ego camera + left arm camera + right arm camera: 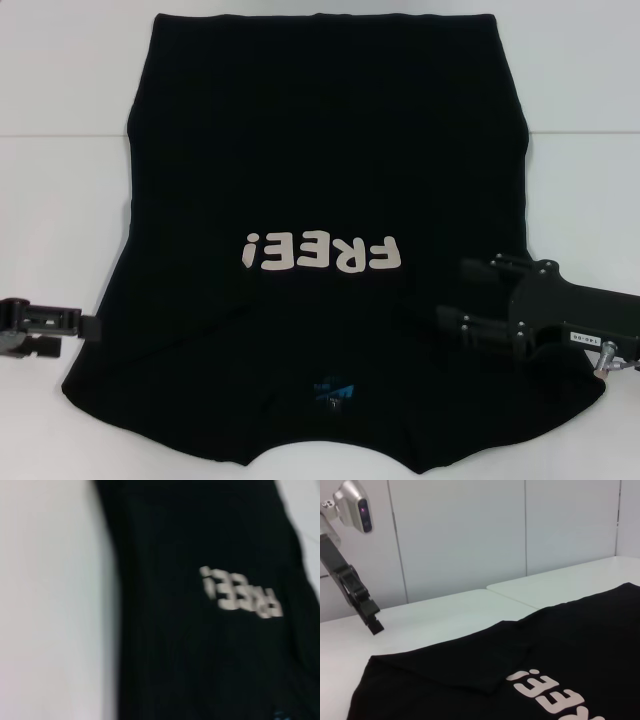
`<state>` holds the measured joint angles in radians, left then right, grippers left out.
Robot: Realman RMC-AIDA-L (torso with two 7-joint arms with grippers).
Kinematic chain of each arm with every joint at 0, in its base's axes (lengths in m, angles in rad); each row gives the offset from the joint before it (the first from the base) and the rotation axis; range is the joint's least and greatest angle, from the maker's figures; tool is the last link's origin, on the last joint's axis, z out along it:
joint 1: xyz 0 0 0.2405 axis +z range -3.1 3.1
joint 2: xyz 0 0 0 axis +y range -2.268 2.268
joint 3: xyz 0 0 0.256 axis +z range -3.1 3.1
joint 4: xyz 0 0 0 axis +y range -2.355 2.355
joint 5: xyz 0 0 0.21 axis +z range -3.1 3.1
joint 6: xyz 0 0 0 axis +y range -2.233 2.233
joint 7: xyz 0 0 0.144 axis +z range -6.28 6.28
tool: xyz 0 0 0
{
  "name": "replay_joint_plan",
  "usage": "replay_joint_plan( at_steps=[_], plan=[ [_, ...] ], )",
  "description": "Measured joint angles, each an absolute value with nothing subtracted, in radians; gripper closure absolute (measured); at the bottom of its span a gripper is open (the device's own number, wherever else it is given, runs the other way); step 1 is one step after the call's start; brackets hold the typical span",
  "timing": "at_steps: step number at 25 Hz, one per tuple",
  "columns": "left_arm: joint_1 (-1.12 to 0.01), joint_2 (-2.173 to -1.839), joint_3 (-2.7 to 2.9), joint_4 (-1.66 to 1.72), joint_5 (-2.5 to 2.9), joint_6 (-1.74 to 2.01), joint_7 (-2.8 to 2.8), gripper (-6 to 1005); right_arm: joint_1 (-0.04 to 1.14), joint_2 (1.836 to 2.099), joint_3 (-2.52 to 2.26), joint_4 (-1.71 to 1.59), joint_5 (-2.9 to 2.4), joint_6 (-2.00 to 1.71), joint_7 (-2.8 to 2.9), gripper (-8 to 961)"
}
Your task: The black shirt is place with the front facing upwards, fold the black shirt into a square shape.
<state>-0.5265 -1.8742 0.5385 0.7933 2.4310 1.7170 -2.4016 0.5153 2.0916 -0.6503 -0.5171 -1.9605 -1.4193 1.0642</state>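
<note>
The black shirt (320, 150) lies spread front-up on the white table, its cream "FREE!" lettering (320, 252) upside down to me and its blue neck label (332, 390) at the near edge. My right gripper (450, 294) hovers over the shirt's near right part, open, with nothing between its fingers. My left gripper (85, 328) sits just off the shirt's left edge, over bare table. In the right wrist view the left gripper (374, 625) hangs above the table beyond the shirt (580, 630), where a flap of cloth (495, 665) lies folded over the front. The left wrist view shows the shirt (200, 655) and lettering (240, 592).
The white table (60, 200) extends bare on both sides of the shirt, with a seam (60, 135) running across it. Pale wall panels (470, 530) stand behind the table.
</note>
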Motion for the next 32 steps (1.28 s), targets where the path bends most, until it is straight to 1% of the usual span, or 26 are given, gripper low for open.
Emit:
replay_joint_plan(
  at_steps=[3,12,22,32],
  plan=[
    [-0.537,-1.875,0.542,0.785,2.482,1.696,-2.449,95,0.516,2.091,-0.649,-0.517,-1.959,-1.426,1.068,195],
    [-0.568,-1.894,0.543,0.743,2.611,1.623,-2.505,94,0.517,2.090,-0.650,-0.520,-1.958,-1.433,1.073,194],
    [-0.581,-1.912,0.544,0.718,2.620,1.600,-2.499,94,0.514,2.089,-0.649,-0.518,-1.956,-1.439,1.073,194],
    [-0.585,-1.920,0.552,0.709,2.621,1.585,-2.498,95,0.514,2.089,-0.649,-0.522,-1.955,-1.451,1.073,194]
  ],
)
